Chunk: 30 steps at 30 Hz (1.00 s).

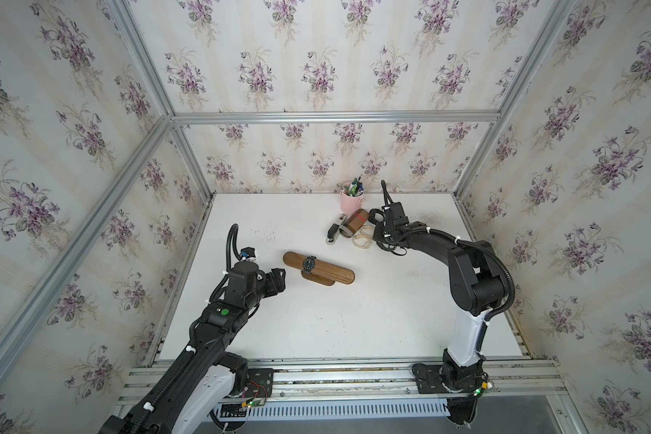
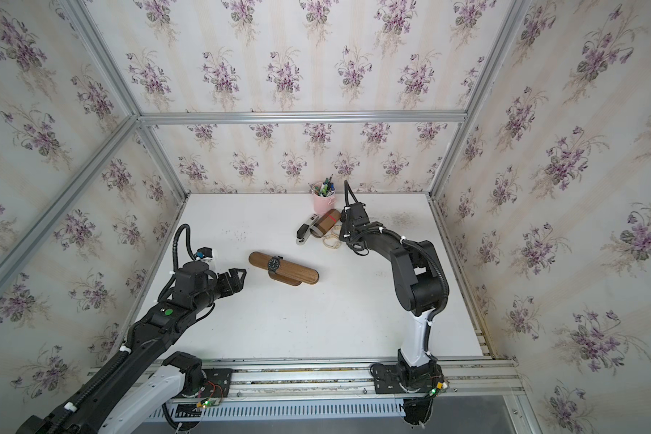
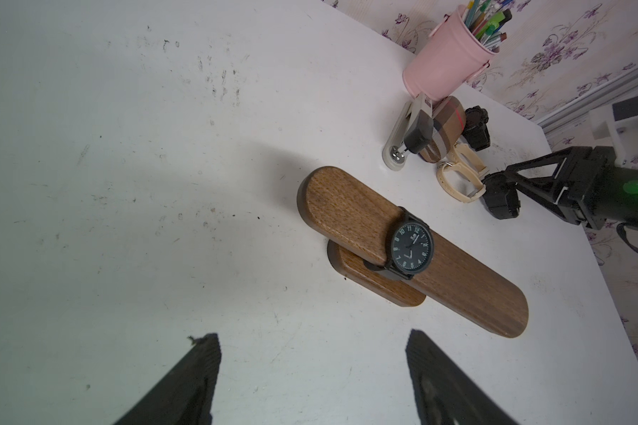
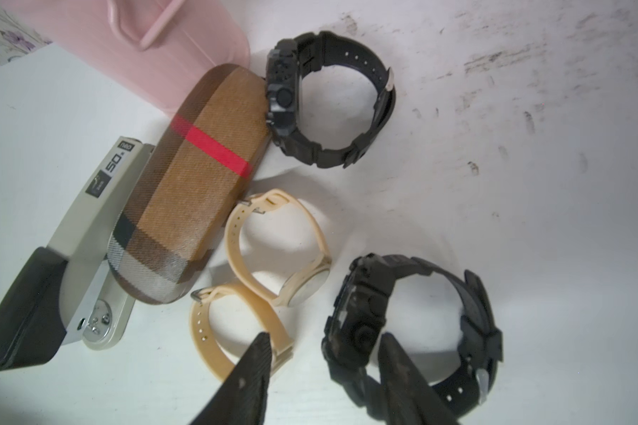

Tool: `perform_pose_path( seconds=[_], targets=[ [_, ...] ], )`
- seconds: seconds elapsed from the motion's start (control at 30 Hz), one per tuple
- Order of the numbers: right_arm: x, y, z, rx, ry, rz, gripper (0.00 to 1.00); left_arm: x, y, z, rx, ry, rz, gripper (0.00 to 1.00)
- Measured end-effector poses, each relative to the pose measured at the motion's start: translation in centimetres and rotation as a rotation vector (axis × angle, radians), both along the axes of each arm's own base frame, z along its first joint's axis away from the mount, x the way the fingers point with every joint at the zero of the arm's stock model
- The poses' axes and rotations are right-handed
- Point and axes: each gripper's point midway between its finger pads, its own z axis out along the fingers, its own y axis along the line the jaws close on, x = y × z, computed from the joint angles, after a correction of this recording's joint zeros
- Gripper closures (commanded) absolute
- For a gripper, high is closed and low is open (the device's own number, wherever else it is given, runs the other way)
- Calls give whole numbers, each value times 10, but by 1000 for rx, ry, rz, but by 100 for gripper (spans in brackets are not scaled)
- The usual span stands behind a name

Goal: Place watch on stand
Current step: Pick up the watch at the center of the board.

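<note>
Two robot arms over a white table (image 1: 391,319). Mid-table: wooden stand (image 1: 333,273) w/ a dark round-faced watch (image 1: 309,263) strapped round its bar. L gripper (image 3: 312,349) near the stand's end, jaws wide apart, empty. R gripper (image 4: 325,336) at the back, jaws part-open astride a black sport watch (image 4: 358,323), not clamped. Alongside: pink pen cup (image 1: 351,203), plaid case (image 4: 199,176), stapler (image 4: 89,228), beige watches (image 4: 306,289).
</note>
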Motion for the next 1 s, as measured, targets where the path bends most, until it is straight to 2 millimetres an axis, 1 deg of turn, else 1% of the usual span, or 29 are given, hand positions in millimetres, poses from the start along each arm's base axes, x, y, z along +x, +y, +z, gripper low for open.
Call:
perform_pose_path(
  seconds=[0.17,0.27,0.4,0.57,0.73,1.0],
  targets=[
    [-6,20,-1,-14,-2,35,53,0,0,1,-3,-4,1,19],
    [-4,35,-4,-14,-2,60,56,0,0,2,-4,-7,1,19],
    [-1,51,-10,-17,10,86,60,0,0,3,-6,-13,1,18],
    [4,52,-21,-32,39,76,63,-2,1,6,-8,-22,1,18],
    [2,48,-29,-57,62,60,64,-2,1,7,-9,-27,2,18],
    [-7,42,-37,-86,85,43,60,-1,1,5,-8,-20,2,18]
  ],
)
